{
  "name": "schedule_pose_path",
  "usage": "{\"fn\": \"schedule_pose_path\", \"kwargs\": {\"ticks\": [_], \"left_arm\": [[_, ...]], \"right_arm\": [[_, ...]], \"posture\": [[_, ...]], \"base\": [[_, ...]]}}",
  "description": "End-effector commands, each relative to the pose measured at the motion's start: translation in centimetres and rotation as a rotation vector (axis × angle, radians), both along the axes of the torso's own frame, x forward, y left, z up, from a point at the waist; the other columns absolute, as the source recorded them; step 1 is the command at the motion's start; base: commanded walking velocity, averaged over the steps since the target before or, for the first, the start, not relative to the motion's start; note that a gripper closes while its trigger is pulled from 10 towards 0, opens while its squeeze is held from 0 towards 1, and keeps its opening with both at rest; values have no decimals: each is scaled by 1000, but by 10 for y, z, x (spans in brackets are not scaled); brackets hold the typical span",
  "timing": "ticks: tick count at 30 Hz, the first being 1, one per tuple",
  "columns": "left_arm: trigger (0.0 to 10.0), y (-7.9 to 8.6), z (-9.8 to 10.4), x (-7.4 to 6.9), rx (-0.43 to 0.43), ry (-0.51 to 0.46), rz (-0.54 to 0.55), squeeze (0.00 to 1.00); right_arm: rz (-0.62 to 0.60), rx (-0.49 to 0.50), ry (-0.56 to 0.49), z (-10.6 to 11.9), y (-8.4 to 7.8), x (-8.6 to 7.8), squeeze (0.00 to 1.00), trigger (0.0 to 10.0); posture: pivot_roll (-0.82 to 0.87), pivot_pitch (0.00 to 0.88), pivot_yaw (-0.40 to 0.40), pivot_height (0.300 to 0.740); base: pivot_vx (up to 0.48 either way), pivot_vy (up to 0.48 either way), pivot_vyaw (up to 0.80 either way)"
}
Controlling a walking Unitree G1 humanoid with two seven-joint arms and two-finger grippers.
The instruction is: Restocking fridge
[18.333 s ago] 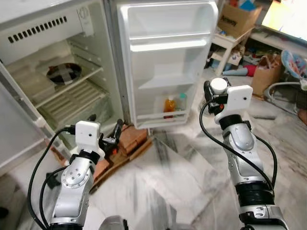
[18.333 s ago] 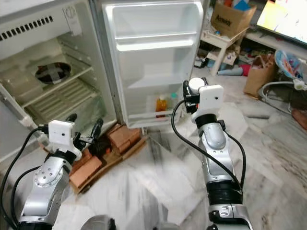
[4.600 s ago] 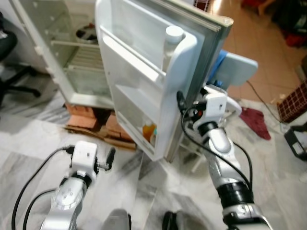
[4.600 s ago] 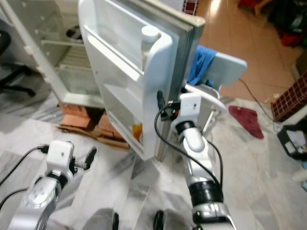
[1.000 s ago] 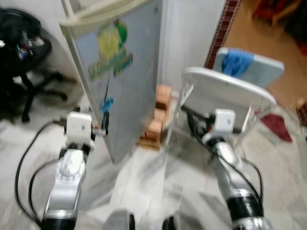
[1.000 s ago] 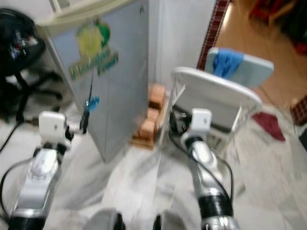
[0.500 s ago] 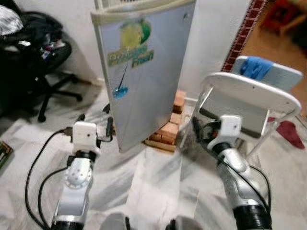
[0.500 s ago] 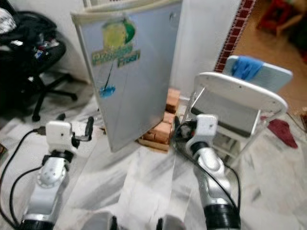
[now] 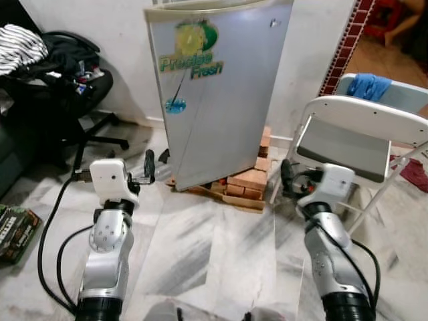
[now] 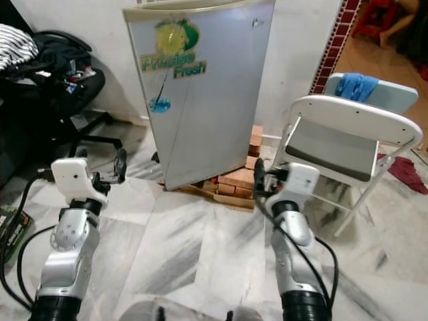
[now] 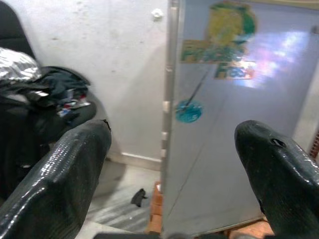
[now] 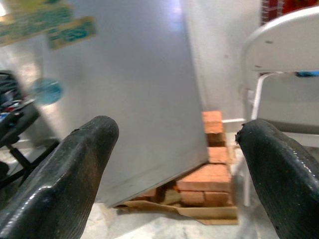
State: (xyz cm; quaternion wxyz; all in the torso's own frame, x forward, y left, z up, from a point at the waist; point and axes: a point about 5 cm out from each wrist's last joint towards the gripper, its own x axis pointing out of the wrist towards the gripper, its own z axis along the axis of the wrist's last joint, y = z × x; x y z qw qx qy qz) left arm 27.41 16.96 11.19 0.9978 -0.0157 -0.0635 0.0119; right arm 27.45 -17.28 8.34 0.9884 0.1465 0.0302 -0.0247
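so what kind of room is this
Probably a lived-in home room, not a proper kitchen: a small silver fridge propped on bricks, a folding chair, and an office chair piled with clothes.

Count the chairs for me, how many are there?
2. A white folding chair stands right of the fridge, and a black office chair piled with clothes stands left of it. More could be out of view.

The fridge (image 9: 221, 87) stands on bricks (image 9: 246, 180) against the wall; an office chair (image 9: 67, 87) sits to its left; a folding chair (image 9: 354, 134) to its right.
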Motion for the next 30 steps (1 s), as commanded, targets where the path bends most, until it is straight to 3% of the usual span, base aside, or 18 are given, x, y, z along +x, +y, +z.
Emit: {"fn": "schedule_pose_path", "kwargs": {"ticks": [1,6,8,10,11,13,15,19,30], "left_arm": [[10000,7,-5,-4,4,24,17,0],[10000,6,-9,-6,6,46,4,0],[10000,7,-9,-6,2,51,1,0],[10000,8,-8,-5,5,47,2,0],[10000,9,-7,-5,6,39,6,0],[10000,9,-6,-5,-15,35,-18,0],[10000,9,-6,-4,-16,41,-10,0],[10000,6,-4,-5,-15,34,-50,0],[10000,8,-9,-11,-39,58,-68,0]], "right_arm": [[-12,-27,-3,2,4,2,0,10000],[-37,-104,38,-4,2,5,0,10000],[4,8,78,-7,7,5,0,10000],[9,-6,89,-7,5,5,0,10000],[-12,-69,61,-4,2,5,0,10000],[-48,-100,66,-4,0,5,0,10000],[-45,-55,54,-3,1,5,0,10000],[1,-84,8,3,4,7,0,10000],[-2,-85,29,-1,2,7,0,10000]], "posture": [[-43,12,-15,740],[-42,19,-13,740],[-39,23,-14,740],[-37,25,-15,740],[-36,26,-17,740],[-35,28,-17,740],[-33,29,-17,740],[-34,31,-15,740],[-33,32,-19,740]], "base": [[0,476,0],[0,476,0],[0,476,0],[0,476,0],[0,480,0],[0,480,0],[0,480,0],[0,461,0],[0,425,0]]}}
